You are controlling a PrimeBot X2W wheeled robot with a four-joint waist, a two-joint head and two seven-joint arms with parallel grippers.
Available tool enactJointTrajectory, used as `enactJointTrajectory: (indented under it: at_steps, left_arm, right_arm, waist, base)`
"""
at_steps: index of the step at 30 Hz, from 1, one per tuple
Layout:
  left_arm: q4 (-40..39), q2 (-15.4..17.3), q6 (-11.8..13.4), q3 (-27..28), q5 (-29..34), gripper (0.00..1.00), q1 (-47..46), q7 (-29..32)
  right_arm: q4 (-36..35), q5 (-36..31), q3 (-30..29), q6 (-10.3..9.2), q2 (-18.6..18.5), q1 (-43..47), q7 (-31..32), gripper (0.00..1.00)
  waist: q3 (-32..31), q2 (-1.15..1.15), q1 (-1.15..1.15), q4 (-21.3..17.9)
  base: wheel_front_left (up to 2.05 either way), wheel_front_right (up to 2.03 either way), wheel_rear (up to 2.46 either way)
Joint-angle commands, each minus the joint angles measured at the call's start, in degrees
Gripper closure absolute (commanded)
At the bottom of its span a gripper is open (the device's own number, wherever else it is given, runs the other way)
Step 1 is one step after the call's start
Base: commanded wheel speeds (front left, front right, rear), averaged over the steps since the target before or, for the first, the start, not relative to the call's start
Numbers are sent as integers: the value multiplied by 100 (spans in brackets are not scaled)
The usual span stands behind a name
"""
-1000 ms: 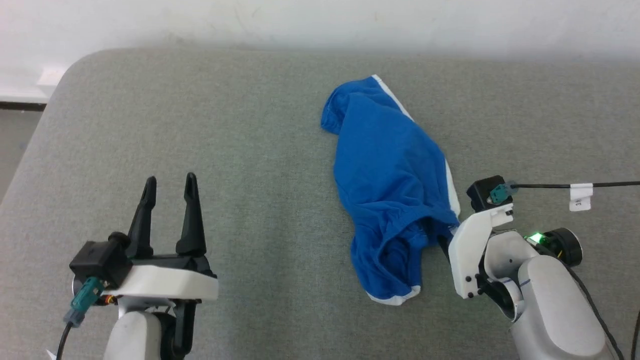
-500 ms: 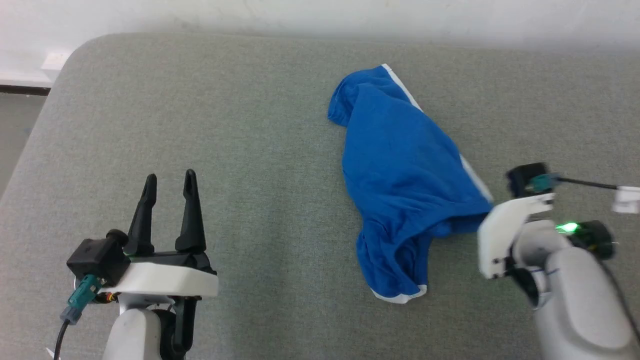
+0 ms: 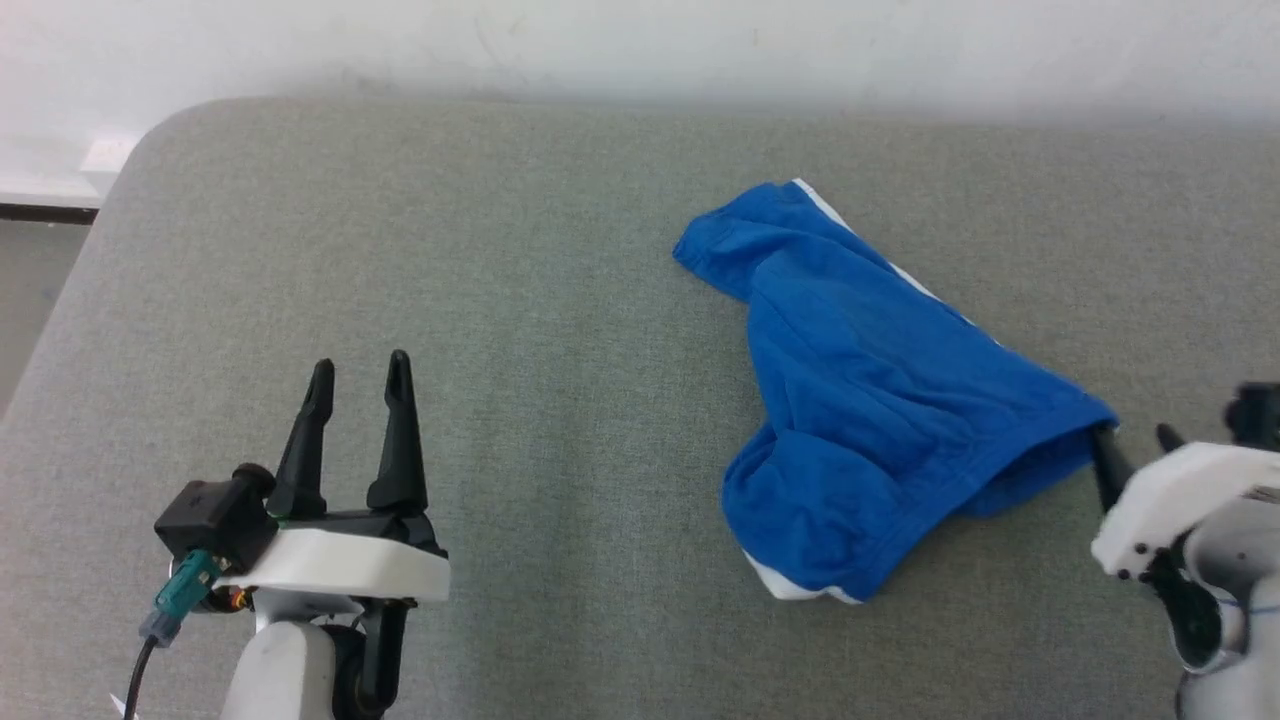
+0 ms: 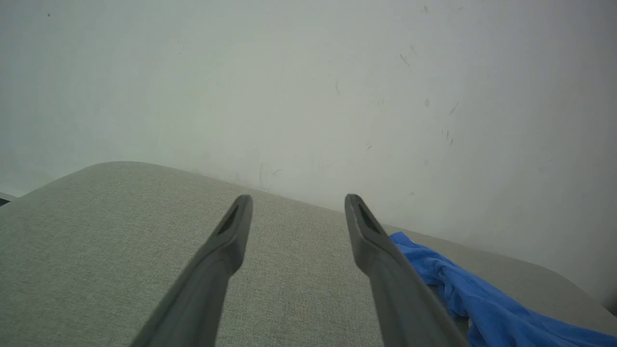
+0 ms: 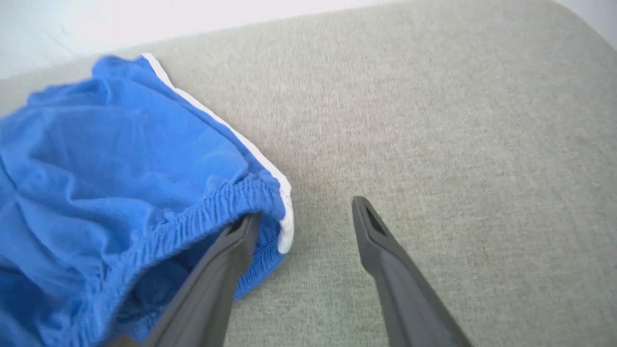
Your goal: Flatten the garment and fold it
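1. Now the garment [image 3: 880,400] lies dragged further right on the worktop [image 3: 500,250].
2. Right tool [image 3: 1131,432] gapes, one finger hooked inside the waistband [image 5: 217,212]; left tool [image 3: 360,362] released, idle.
3. Flattening has only begun.

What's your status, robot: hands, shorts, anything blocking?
Left gripper: jaws open, hovering clear. Right gripper: jaws open, one finger inside shorts waistband. Shorts bunched on grey surface. Nothing blocking seen.

Right gripper [image 3: 1131,436] swung rightward, dragging garment [image 3: 880,400] waistband along; garment now stretched sideways.
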Motion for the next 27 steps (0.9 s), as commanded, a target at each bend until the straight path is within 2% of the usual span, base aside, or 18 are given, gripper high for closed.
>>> enactJointTrajectory:
  at_steps: [1, 5, 11, 15, 18, 21, 23, 27]
  left_arm:
    - [22, -24, -11, 1, -15, 0, 19, -26]
    - [38, -24, 24, 42, -35, 0, 99, -26]
    - [157, -24, 38, -77, -239, 0, 96, -26]
    - [627, -25, -20, -567, -538, 0, -272, 68]
    - [1029, -25, -105, -1202, -786, 0, -887, 708]
    - [1584, -25, -107, -1834, -958, 0, -1486, 1880]
    - [1951, -25, -21, -2166, -1102, 0, -1799, 2675]
    - [2610, 18, 174, -2654, -775, 0, -2231, 3724]
  right_arm:
    - [-126, 157, -60, -6, 0, 164, -159, 0]
    - [-535, 735, -89, -6, 0, 698, -672, 0]
    - [-893, 1050, 131, -6, 0, 1287, -873, 0]
    - [-1103, 1074, 140, -6, 0, 1341, -950, 0]
    - [-1173, 1064, 172, -6, 0, 1303, -971, 0]
    - [-1167, 1112, 259, -6, 0, 1251, -978, 0]
    - [-1155, 1134, 340, -6, 0, 1198, -992, 0]
    - [-1119, 1182, 471, -6, 0, 1117, -1056, 0]
  waist:
    - [-64, 0, 0, 13]
    - [-175, 0, 0, -29]
    - [-213, 0, 0, -257]
    - [-134, 0, 0, -428]
    - [-48, 0, 0, -548]
    - [14, 0, 0, -689]
    - [62, 0, 0, -808]
    - [154, 0, 0, -1044]
  base:
    - [0, 0, 0]
    - [0, 0, 0]
    - [0, 0, 0]
    - [0, 0, 0]
    - [0, 0, 0]
    - [0, 0, 0]
    - [0, 0, 0]
    - [0, 0, 0]
